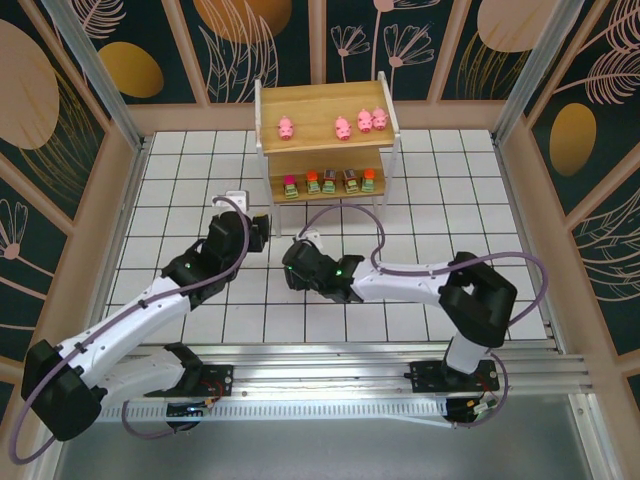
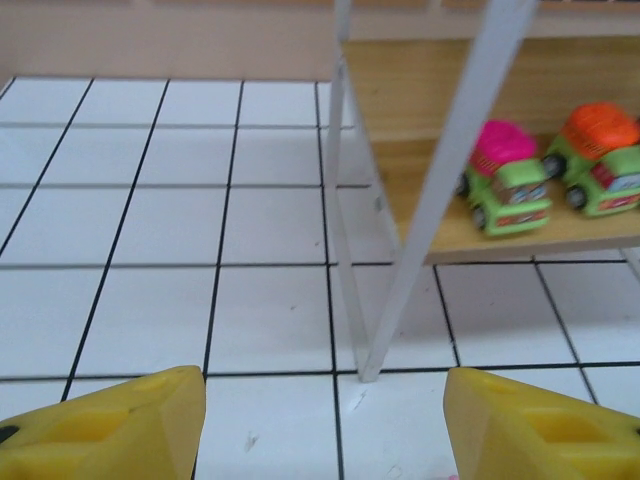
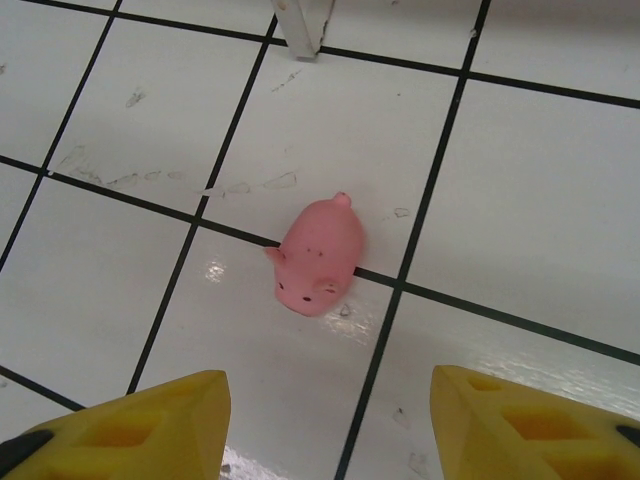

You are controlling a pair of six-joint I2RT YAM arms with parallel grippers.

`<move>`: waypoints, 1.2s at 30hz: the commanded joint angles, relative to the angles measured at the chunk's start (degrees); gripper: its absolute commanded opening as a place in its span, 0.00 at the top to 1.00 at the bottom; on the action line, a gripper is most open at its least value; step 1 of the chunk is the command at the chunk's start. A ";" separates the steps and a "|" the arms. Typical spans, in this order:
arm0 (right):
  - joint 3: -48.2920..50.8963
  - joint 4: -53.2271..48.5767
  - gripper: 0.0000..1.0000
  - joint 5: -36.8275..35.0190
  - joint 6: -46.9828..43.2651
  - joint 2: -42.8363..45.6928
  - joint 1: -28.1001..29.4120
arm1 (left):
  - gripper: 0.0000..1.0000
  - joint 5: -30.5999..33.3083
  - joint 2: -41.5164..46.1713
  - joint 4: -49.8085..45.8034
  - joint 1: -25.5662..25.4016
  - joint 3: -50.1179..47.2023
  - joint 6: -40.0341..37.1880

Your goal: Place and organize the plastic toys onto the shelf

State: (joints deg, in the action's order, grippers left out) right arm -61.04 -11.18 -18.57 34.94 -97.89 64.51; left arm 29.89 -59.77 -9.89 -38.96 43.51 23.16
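Saw right gripper (image 3: 320, 390) parted wide, empty. Noted pink pig (image 3: 318, 255) on table (image 3: 520, 180) just ahead, centred between fingers (image 3: 130, 425), long axis roughly along approach, snout facing claw. Judged this arm nearer.

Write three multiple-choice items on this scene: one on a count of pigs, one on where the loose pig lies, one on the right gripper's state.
1. How many pigs stand on the top board of the shelf?
A. four
B. two
C. six

2. Where is the loose pig?
A. on the shelf's lower board
B. on the tiled table, across a black line
C. in a bowl

3. How is the right gripper?
A. shut on a pig
B. shut on a truck
C. open and empty

Key:
1 A: the view from above shows four pink figures on that board.
2 B: the right wrist view shows it lying on the tiles ahead of the gripper.
3 C: its yellow fingers stand wide apart with nothing between them.
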 commanded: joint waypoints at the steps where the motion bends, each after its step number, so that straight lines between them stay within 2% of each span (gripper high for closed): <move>1: -3.97 -3.32 0.43 -1.30 2.06 -2.96 0.61 | 0.35 -0.47 1.56 6.37 1.63 -4.57 3.91; 10: -11.03 -7.51 0.40 -1.56 3.88 -10.28 0.57 | 0.33 1.51 3.47 17.49 4.30 -16.83 6.77; 18: -16.06 -10.04 0.39 -1.25 4.77 -15.15 -0.58 | 0.31 2.49 4.09 25.61 5.28 -23.01 5.66; 36: -22.36 -14.18 0.43 -3.03 4.55 -20.89 -2.09 | 0.30 4.63 9.33 24.21 6.44 -25.97 6.46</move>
State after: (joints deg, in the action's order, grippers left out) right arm -81.12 -22.28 -18.70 39.16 -117.51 62.76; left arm 32.71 -50.72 13.50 -32.88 18.02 28.84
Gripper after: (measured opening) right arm 0.578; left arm 0.699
